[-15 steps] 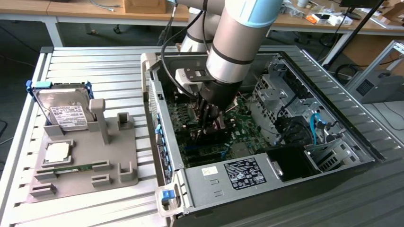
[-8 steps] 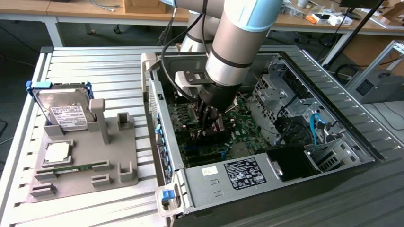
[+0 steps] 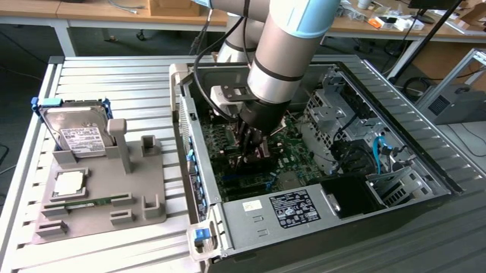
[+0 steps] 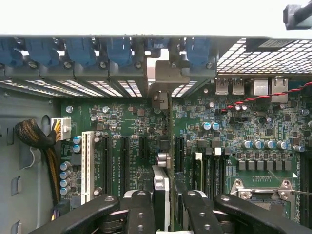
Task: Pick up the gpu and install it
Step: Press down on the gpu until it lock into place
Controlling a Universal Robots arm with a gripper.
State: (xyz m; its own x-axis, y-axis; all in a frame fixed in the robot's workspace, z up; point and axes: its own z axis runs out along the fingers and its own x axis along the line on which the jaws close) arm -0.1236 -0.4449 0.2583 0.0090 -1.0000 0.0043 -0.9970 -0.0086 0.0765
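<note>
Tool inside the open computer case, holding the gpu on edge over the motherboard

In the wrist view the tool (image 4: 165, 207) has its black fingers (image 4: 141, 209) closed partway against the thin gpu (image 4: 162, 146), which stands edge-on between them, its silver end bracket (image 4: 165, 75) reaching the rear slot row with blue clips. In the exterior view the arm (image 3: 285, 51) reaches down into the case (image 3: 395, 142) on the tabletop (image 3: 114, 74); to that view's left a grey holder (image 3: 114, 193) carries a hard drive (image 3: 76, 133) upright
</note>
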